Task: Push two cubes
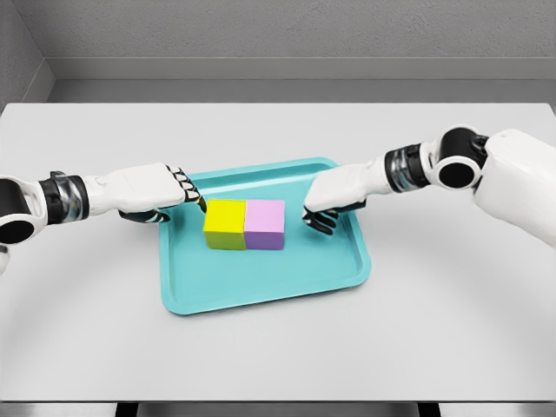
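A yellow cube [226,224] and a pink cube [265,224] sit side by side, touching, on a teal tray [261,282]. My left hand [178,193] reaches in from the left, its fingertips just left of the yellow cube near the tray's left rim. From the right comes my right hand [320,215], over the tray, a small gap away from the pink cube's right face. Both hands have loosely extended fingers and hold nothing.
The tray lies in the middle of a light grey table [452,330]. A grey wall runs behind the table's far edge.
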Robot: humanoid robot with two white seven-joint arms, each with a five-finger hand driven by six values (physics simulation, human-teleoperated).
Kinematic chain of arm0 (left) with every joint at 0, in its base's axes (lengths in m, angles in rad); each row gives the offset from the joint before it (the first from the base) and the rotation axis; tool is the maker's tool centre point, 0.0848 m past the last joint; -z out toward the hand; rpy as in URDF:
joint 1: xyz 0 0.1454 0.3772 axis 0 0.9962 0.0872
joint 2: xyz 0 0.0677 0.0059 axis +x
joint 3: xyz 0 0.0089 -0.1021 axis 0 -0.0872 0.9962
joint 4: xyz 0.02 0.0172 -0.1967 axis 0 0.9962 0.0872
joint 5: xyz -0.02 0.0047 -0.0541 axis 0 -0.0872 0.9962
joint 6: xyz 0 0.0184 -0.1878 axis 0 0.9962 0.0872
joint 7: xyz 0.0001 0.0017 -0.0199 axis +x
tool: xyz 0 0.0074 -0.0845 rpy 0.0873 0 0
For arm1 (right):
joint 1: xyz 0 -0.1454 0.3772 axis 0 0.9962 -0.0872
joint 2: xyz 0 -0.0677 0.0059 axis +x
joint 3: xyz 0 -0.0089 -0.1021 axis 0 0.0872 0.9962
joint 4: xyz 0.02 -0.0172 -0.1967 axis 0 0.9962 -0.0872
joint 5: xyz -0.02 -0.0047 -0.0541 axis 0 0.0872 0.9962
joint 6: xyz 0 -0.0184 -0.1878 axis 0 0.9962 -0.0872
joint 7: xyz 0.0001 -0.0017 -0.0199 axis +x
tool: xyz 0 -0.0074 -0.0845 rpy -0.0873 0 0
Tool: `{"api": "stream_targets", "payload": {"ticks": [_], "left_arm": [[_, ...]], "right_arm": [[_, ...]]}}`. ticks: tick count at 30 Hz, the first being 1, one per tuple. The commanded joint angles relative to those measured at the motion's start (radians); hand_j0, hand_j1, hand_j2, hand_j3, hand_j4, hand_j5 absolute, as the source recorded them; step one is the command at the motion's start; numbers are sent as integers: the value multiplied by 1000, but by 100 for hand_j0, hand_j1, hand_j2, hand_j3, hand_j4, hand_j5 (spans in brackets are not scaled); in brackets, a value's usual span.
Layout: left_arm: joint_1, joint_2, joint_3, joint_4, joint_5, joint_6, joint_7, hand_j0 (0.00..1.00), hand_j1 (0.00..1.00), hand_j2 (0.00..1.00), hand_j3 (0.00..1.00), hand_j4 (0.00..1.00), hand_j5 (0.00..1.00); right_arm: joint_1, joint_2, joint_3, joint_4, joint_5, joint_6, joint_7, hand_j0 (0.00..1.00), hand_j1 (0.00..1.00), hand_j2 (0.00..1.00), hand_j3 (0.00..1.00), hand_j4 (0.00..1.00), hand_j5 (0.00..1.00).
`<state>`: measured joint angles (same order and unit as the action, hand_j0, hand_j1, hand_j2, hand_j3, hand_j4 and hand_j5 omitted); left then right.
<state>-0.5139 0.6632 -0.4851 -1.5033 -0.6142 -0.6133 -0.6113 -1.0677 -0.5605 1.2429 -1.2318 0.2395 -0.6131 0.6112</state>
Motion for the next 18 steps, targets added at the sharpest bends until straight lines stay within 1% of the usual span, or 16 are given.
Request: {"api": "stream_targets", "payload": {"ticks": [1,4,9,10,11,12,13,14,15,16,17,18], "left_arm": [[2,4,2,0,5,2,0,71,71,71,71,71,71],[2,24,8,0,17,2,0,71,71,71,71,71,71],[0,30,13,2,20,2,0,71,71,71,71,71,71],[-6,73,22,0,48,2,0,72,72,72,72,72,72],[-11,137,49,-6,117,2,0,75,75,75,75,75,75],[-11,196,80,-6,180,2,0,95,95,95,95,95,95],[0,222,108,0,201,2,0,100,100,100,100,100,100],[5,269,109,5,220,2,0,100,100,100,100,100,100],[6,283,109,8,243,2,0,100,100,100,100,100,100],[11,285,108,23,243,2,0,100,100,100,100,100,100],[24,285,109,41,241,2,0,100,100,100,100,100,100],[25,285,108,43,241,2,0,100,100,100,100,100,100]], "right_arm": [[0,-2,-8,2,-5,2,0,12,12,12,12,12,12],[0,-4,-8,0,-5,2,0,12,12,12,12,12,12],[-11,-9,-8,-8,-8,2,0,13,13,13,13,13,13],[-20,-10,-11,-8,-9,2,0,13,13,13,13,13,13],[-25,-19,-29,-8,-9,2,0,13,13,13,13,13,13],[-32,-36,-34,-11,-14,2,0,14,14,14,14,14,14],[-43,-50,-56,-11,-15,2,0,15,15,15,15,15,15],[-43,-94,-115,-12,-15,2,0,15,15,15,15,15,15],[-37,-140,-160,-11,-15,2,0,17,17,17,17,17,17],[-31,-197,-198,-6,-15,2,0,19,19,19,19,19,19],[-20,-268,-247,-3,-15,2,0,26,26,26,26,26,26],[28,-321,-315,5,-14,2,0,33,33,33,33,33,33]]}}
